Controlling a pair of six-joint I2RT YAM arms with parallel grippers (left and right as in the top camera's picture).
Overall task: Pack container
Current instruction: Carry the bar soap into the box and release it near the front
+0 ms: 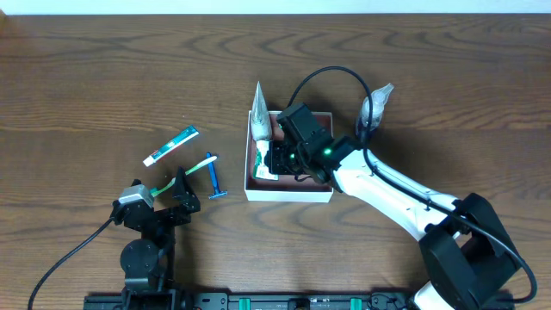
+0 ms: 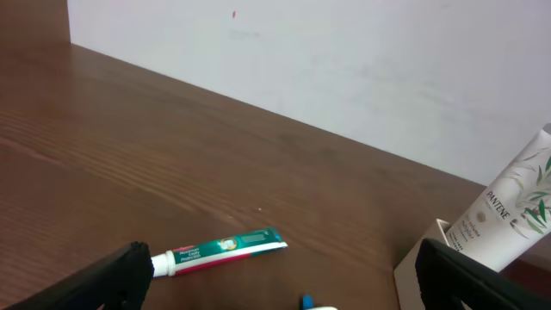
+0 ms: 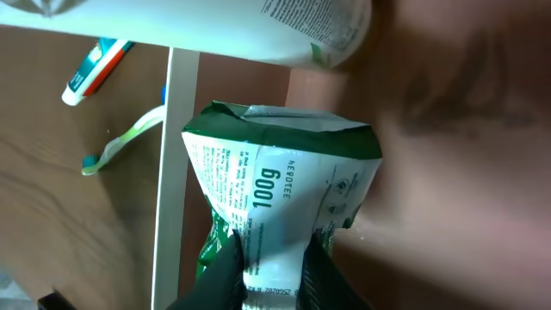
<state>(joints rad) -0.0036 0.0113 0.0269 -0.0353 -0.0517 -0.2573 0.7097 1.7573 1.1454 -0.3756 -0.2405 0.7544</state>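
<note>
Here, a green-and-white sachet [image 3: 280, 189] is being pinched by the right gripper [image 3: 269, 263] inside the mid-counter container [image 1: 289, 195], for packing; the left gripper [image 2: 284, 263] is being held open near the front edge.

I am reading "PANTENE" on the white tube [image 2: 508, 211] leaning at the container [image 2: 410, 274] corner. The green-and-white packet [image 3: 275, 181] over the container floor is showing "100g".
</note>
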